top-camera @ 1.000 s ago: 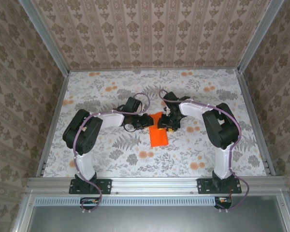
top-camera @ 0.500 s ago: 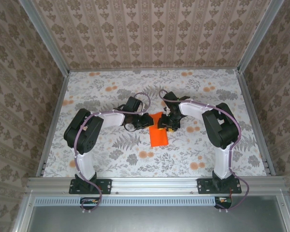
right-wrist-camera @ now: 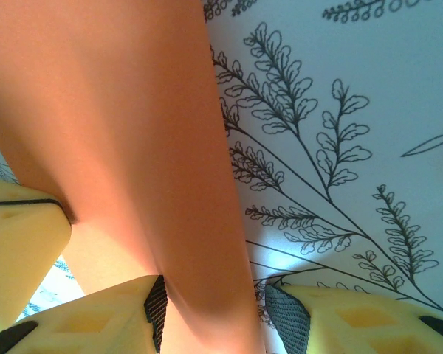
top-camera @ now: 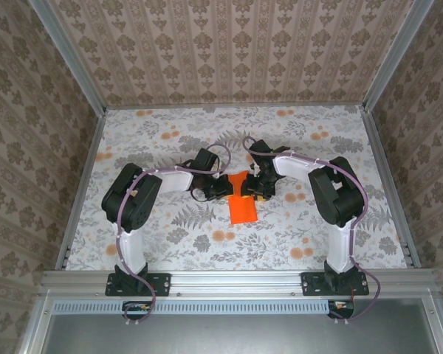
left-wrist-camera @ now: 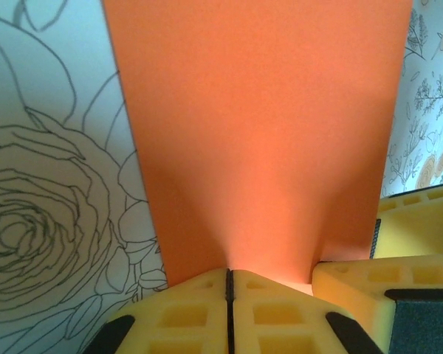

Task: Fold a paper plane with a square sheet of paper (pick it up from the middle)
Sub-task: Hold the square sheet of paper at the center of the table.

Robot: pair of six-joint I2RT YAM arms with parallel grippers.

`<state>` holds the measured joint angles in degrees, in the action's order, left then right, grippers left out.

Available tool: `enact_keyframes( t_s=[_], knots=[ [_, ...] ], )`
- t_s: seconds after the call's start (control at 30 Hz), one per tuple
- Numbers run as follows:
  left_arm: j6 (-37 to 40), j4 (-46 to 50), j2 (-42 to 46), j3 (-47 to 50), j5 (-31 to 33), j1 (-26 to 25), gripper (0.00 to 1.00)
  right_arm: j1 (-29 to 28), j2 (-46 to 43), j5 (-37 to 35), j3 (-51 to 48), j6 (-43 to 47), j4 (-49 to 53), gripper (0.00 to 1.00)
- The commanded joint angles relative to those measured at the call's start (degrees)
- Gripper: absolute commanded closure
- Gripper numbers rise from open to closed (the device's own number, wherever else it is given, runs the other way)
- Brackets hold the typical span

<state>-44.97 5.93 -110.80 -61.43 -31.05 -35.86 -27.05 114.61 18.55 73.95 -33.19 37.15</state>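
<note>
Orange paper (left-wrist-camera: 258, 133), flimsy, creases easily: left end effector (left-wrist-camera: 229, 286) clamps its edge; right end effector (right-wrist-camera: 214, 313) straddles it, half-open.

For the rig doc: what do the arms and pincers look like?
Left arm and right arm match: white links, black joint housings, black base plates, a purple cable along each. Left pincer and right pincer fingers: yellow blocks, square pockets, black textured pads.

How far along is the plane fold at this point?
Done: the orange paper is already folded into a narrow oblong, not a square. In hand: the left hand is shut on its edge; the right hand straddles it, jaws apart. Left: no pointed dart shape yet.
</note>
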Motion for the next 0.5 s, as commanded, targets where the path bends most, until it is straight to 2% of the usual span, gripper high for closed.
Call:
enact_keyframes(
  t_s=[0.0, 0.1, 0.47],
  knots=[
    [1.0, 6.53, -1.89, -1.03, 2.45, -0.71, 0.94, -0.73, 10.08, -8.49, -5.09, 0.14, -2.17, 0.5],
    [1.04, 7.91, -2.65, -0.15, 3.22, -0.79, 1.0, -0.72, 8.12, -8.01, -4.96, 0.3, -1.49, 0.49],
    [3.11, 10.06, -3.23, 2.25, 5.55, -0.8, 1.0, 1.39, -10.36, -3.91, -4.21, 0.85, 1.17, 0.4]
  ],
)
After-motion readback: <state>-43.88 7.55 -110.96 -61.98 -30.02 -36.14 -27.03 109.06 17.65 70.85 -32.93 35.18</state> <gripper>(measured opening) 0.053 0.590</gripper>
